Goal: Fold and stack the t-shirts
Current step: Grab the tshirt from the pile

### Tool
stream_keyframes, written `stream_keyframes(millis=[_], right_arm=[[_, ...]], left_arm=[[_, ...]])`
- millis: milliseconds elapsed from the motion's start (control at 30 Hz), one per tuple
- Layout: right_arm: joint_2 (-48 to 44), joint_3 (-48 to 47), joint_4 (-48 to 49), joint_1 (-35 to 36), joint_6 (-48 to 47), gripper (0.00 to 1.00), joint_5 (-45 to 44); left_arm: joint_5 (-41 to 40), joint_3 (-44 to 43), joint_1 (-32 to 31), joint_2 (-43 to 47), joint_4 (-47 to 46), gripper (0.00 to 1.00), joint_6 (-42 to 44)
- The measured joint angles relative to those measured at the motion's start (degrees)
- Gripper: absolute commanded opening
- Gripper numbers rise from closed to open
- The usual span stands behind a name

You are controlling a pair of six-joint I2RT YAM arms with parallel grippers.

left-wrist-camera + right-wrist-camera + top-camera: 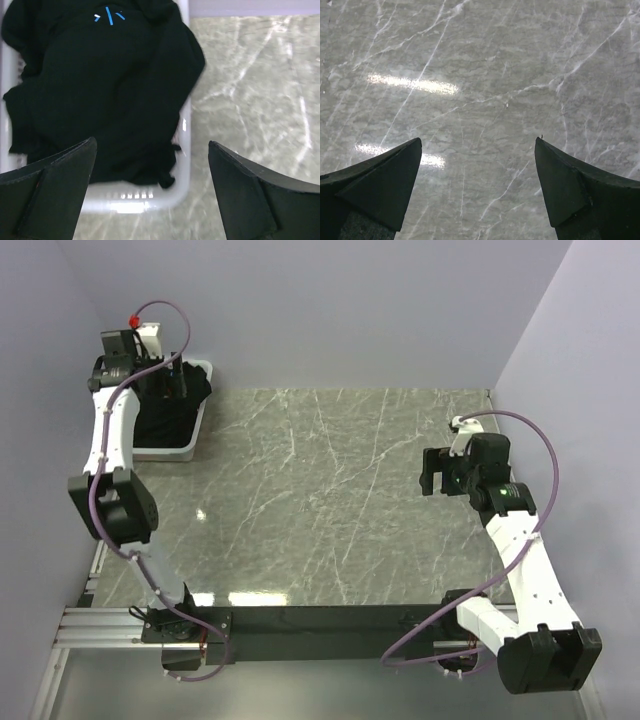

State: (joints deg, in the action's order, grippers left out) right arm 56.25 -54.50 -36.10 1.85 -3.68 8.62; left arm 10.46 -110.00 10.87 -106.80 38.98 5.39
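Step in hand, as we judge it: the first pick out of the basket. No folding has begun and no shirt lies on the table (pixel 330 490). The left gripper (pixel 151 145) hangs over the white basket (pixel 135 200) at the far left corner of the table, jaws spread wide and holding nothing. The black t-shirt (pixel 100 90) lies heaped in the basket and fills it, with one fold draped over the rim on the table side and its small blue mark (pixel 107 14) facing up near the far end. The right gripper (pixel 477 141) hovers above the marble on the right side, well apart from the basket, jaws equally wide and empty. The next move probably calls for lowering the left jaws onto a raised fold, pinching a single layer, and lifting it clear of the rim without dragging the light basket along. The top view places both arms and the basket but shows the shirt only as a dark mass, partly behind the left arm. The left wrist view alone gives the blue mark. The right wrist view shows only marble and lamp glare. We see no other shirts in any view; whether some lie beneath the black one, we cannot tell.
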Motion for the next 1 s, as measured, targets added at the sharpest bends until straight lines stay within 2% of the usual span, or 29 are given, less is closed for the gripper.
stream_keyframes(millis=[167,300,400,533,633,700,833,900,967,1000], right_arm=[[1.7,-0.7,-0.1,0.0,0.0,1.00,0.0],[2.4,-0.7,-0.1,0.0,0.0,1.00,-0.1],[2.7,-0.7,-0.1,0.0,0.0,1.00,-0.2],[3.1,-0.7,-0.1,0.0,0.0,1.00,-0.5],[3.2,-0.7,-0.2,0.0,0.0,1.00,-0.5],[3.2,-0.7,-0.2,0.0,0.0,1.00,-0.5],[3.3,-0.8,-0.4,0.0,0.0,1.00,-0.4],[3.3,-1.0,-0.6,0.0,0.0,1.00,-0.4],[3.3,-1.1,-0.6,0.0,0.0,1.00,-0.2],[3.3,-1.1,-0.6,0.0,0.0,1.00,-0.2]], left_arm=[[0.3,-4.8,0.1,-8.8,-1.6,0.99,0.0],[0.7,-6.4,0.1,-14.5,-2.9,0.93,-0.2],[0.5,-6.5,0.1,-17.8,-3.4,0.80,-0.4],[0.2,-7.3,0.2,-20.9,-4.1,0.49,-0.4],[0.2,-8.2,0.2,-21.4,-4.1,0.31,-0.4],[0.2,-8.9,0.2,-21.4,-4.2,0.29,-0.3],[0.2,-9.1,0.2,-20.1,-4.7,0.15,-0.4],[0.1,-9.4,0.2,-19.0,-4.9,0.15,-0.3],[0.1,-10.2,0.2,-17.5,-5.2,0.00,-0.3],[0.0,-10.7,0.2,-16.8,-5.4,0.00,-0.4]])
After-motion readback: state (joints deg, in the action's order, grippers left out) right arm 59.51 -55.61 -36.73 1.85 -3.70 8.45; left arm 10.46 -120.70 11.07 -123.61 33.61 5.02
